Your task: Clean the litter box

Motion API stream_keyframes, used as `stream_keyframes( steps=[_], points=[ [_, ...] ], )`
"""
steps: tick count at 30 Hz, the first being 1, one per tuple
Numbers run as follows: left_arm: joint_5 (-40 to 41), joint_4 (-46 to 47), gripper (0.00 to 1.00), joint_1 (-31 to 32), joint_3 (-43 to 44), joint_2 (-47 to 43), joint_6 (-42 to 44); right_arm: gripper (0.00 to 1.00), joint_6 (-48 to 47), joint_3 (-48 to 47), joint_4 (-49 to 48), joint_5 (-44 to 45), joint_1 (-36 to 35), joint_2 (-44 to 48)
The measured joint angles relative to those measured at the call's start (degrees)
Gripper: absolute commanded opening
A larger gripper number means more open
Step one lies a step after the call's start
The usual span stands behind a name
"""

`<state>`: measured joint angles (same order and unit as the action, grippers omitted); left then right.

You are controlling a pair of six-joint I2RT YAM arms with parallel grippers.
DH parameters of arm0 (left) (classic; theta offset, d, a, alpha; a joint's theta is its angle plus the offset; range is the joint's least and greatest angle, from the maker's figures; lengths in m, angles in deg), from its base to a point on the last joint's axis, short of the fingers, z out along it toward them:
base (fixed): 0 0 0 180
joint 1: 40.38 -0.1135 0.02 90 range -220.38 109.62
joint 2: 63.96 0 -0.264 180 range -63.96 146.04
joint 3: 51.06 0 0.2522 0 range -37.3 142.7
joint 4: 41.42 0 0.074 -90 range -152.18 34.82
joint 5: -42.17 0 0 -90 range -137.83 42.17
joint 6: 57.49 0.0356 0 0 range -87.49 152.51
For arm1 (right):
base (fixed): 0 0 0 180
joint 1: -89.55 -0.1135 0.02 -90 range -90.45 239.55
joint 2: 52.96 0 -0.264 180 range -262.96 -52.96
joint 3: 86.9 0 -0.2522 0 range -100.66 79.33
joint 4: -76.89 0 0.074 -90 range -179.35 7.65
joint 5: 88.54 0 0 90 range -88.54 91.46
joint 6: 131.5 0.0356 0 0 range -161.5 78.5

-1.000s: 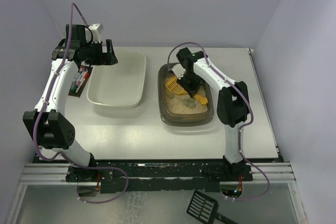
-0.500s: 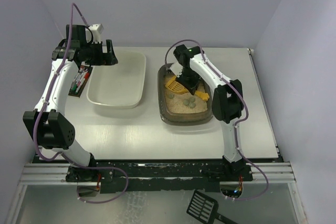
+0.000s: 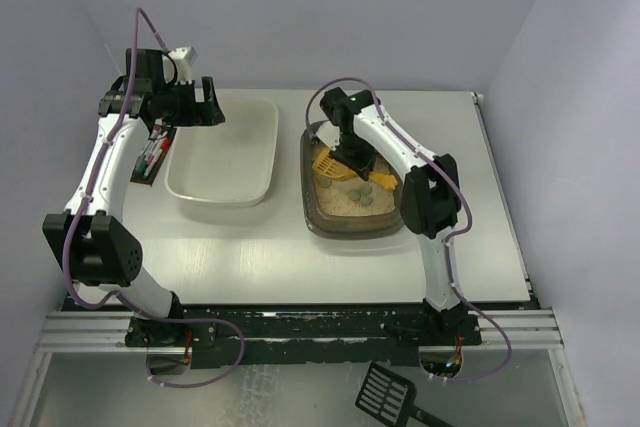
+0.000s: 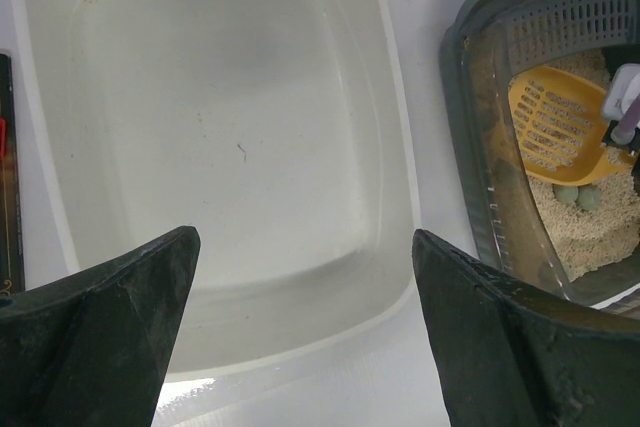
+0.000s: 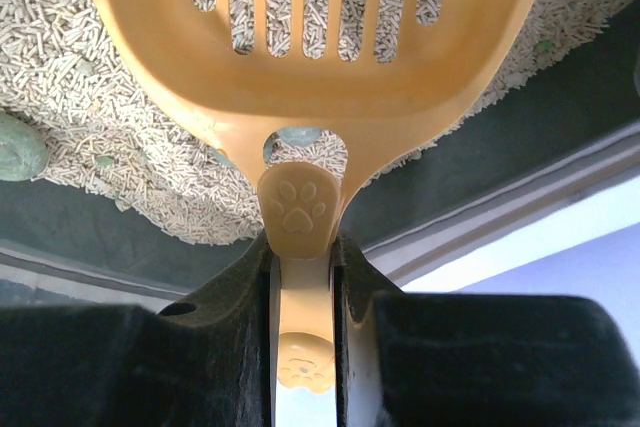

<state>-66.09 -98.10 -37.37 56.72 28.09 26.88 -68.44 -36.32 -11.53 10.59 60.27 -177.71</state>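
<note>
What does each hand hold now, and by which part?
The right hand holds the yellow scoop by its handle. The left hand is open and holds nothing.

Robotics laboratory test cell. A pale desk (image 3: 280, 257) stands enclosed on three sides by plain lavender-white panels (image 3: 300, 17). Two white-and-black arms, the left arm (image 3: 108, 162) and the right arm (image 3: 398, 142), are bolted to an aluminium rail (image 3: 90, 329) at its near edge, with purple cables (image 3: 225, 325) looping along them. A litter box (image 3: 350, 230) and a white tub (image 3: 225, 152) sit on the desk, isolated household articles.
</note>
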Motion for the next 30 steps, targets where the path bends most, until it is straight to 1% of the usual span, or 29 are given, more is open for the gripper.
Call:
stream_keyframes(
  steps=[7, 10, 13, 17, 21, 24, 27, 30],
  points=[
    [-0.3, 0.1, 0.99, 0.3, 0.3, 0.7, -4.4, 0.00, 0.9, 0.0, 0.3, 2.1, -1.8, 3.7],
    [-2.2, 1.1, 0.99, 0.8, 0.3, 2.0, -7.4, 0.00, 1.4, 0.3, 0.3, 2.7, -2.6, 6.6],
    [-4.4, 1.7, 0.99, 2.0, 0.4, 3.6, -9.6, 0.00, 1.7, 2.5, 0.2, 3.1, -3.1, 10.6],
    [-5.6, 1.4, 0.99, 5.6, 3.2, 7.3, -10.9, 0.00, 2.3, 5.9, 0.5, 3.5, -3.5, 15.0],
    [-5.9, 1.4, 0.99, 10.1, 7.2, 10.4, -11.7, 0.00, 2.6, 7.0, 0.6, 3.8, -3.3, 16.1],
    [-6.6, 2.4, 0.99, 13.0, 8.3, 11.6, -13.9, 0.00, 2.8, 7.0, 0.5, 3.7, -2.9, 16.2],
    [-10.0, 10.2, 0.99, 14.7, 4.5, 11.3, -20.3, 0.00, 3.0, 5.8, 0.2, 2.6, -2.1, 16.2],
    [-13.1, 18.5, 0.99, 15.2, -0.6, 11.6, -27.7, 0.00, 2.9, 2.4, -1.2, -2.1, -0.1, 16.6]
  ],
)
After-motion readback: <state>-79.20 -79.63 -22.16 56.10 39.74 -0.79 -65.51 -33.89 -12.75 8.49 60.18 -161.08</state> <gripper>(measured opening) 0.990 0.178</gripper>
